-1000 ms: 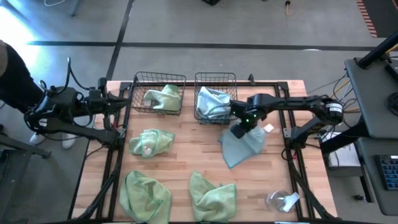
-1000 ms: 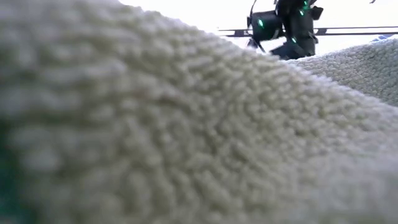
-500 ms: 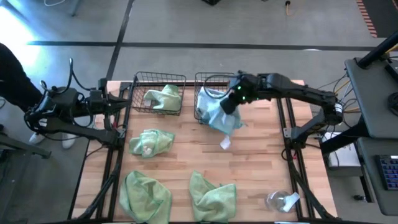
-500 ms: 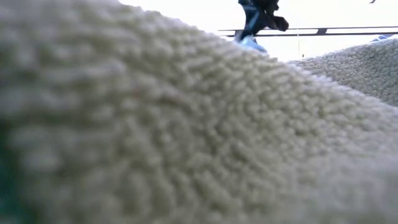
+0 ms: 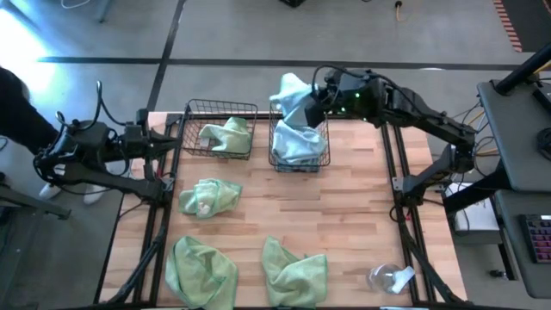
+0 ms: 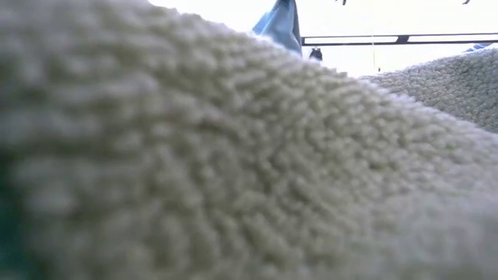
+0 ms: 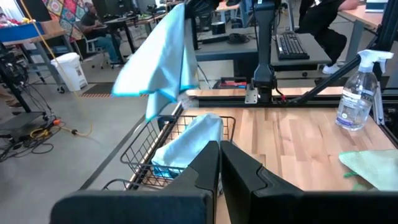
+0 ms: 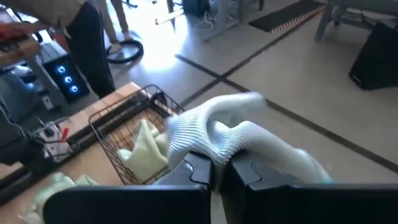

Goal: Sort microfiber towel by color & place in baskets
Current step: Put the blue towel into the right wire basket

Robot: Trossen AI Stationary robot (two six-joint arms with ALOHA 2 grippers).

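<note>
**Blue towel swung up over the far rim of the right basket**

The butcher-block table (image 5: 362, 215) carries much the same load as a second ago: three green towels lie loose on the boards, near the left basket (image 5: 209, 197), at the front left (image 5: 200, 271) and at the front centre (image 5: 294, 272). The left basket (image 5: 219, 110) holds one green towel (image 5: 227, 136). The right basket (image 5: 299, 109) already holds a pale blue one (image 5: 297, 146).

What changed is the right arm's load. A second ago the blue-grey towel (image 5: 293, 96) was on the boards beside the right basket; now it hangs in the air at that basket's far edge, pinched in the closed fingers of the right gripper (image 5: 317, 102). The release looks close, though the towel seems slightly beyond the rim, so a pull-back may be needed.

The left gripper (image 7: 219, 163) waits at the table's left edge, fingers together on nothing. The low view is smothered by cloth and adds little.
</note>
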